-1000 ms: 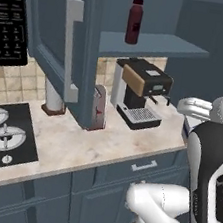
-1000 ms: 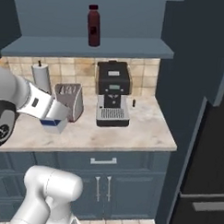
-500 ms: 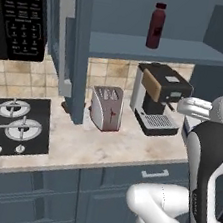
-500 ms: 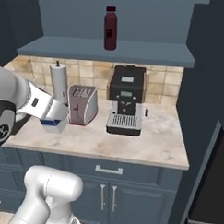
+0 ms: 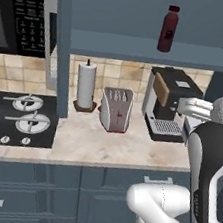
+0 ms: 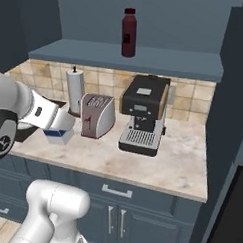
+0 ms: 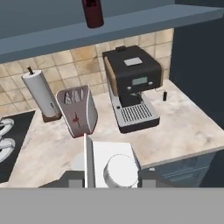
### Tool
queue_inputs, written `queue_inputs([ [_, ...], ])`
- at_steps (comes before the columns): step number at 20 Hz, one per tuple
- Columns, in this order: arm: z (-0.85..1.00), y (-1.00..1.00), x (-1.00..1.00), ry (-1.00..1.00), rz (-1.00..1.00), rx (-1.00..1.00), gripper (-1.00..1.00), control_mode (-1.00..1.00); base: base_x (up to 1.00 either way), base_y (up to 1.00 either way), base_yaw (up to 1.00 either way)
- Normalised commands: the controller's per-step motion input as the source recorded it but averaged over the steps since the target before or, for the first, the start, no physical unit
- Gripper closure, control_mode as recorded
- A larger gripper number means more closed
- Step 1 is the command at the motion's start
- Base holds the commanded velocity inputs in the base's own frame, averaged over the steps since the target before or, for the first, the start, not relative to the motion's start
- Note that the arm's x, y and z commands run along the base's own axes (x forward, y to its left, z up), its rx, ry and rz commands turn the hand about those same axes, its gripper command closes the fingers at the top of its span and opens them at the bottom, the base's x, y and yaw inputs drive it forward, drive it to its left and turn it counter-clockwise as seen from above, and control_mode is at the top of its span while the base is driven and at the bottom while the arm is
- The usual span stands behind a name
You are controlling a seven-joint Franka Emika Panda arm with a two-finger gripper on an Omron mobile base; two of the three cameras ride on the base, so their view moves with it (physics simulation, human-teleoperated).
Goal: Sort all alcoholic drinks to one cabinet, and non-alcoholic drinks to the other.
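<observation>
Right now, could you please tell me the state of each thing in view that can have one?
Tall dark maroon bottle with red cap: upright, capped, on the open cabinet shelf.
White paper towel roll: upright on its holder.
Silver toaster: slots empty.
Black coffee machine: nothing on its drip tray.
Gripper: shut.

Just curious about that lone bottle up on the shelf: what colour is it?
Dark maroon with a red cap: the bottle shows best in the right base view.
</observation>
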Motion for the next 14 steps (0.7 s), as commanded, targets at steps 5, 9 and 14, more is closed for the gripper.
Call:
queue_inputs([
  [5, 0.0, 0.0, 0.0, 0.0, 0.0, 0.0, 1.0, 1.0, 0.5, -0.27, 0.24],
  [9, 0.0, 0.0, 0.0, 0.0, 0.0, 0.0, 1.0, 1.0, 0.55, -0.22, 0.18],
  [14, 0.0, 0.0, 0.0, 0.0, 0.0, 0.0, 1.0, 1.0, 0.33, -0.17, 0.12],
])
